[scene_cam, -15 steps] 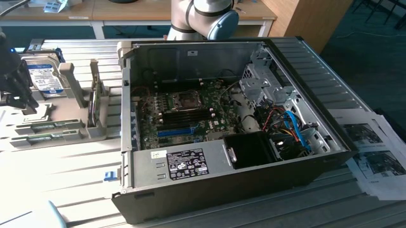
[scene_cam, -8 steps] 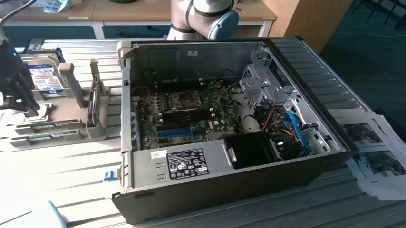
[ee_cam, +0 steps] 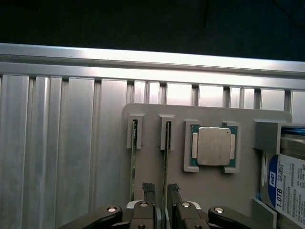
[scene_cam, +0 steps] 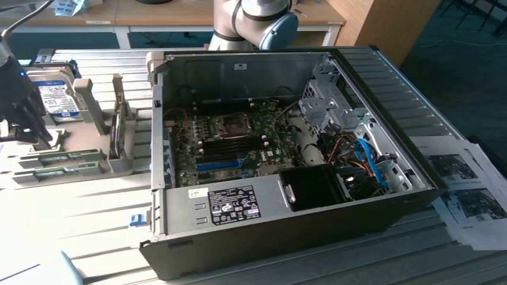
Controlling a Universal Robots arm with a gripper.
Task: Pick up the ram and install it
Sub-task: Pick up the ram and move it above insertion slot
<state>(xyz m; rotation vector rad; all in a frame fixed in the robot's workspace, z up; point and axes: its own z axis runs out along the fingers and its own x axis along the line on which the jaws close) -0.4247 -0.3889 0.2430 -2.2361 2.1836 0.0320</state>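
The black two-fingered gripper [ee_cam: 160, 190] hangs over the grey plastic parts tray [ee_cam: 209, 191] with its fingers apart, one to each side of the ram [ee_cam: 166, 152], a thin green circuit-board stick standing on edge in its slot. A second green stick [ee_cam: 134, 162] stands in the next slot, and the open black computer case [scene_cam: 277, 243] lies beside the tray on the slatted metal table [scene_cam: 95, 219]

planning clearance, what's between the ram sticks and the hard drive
The square silver processor, in its own pocket of the grey holder, seen in the wrist view.
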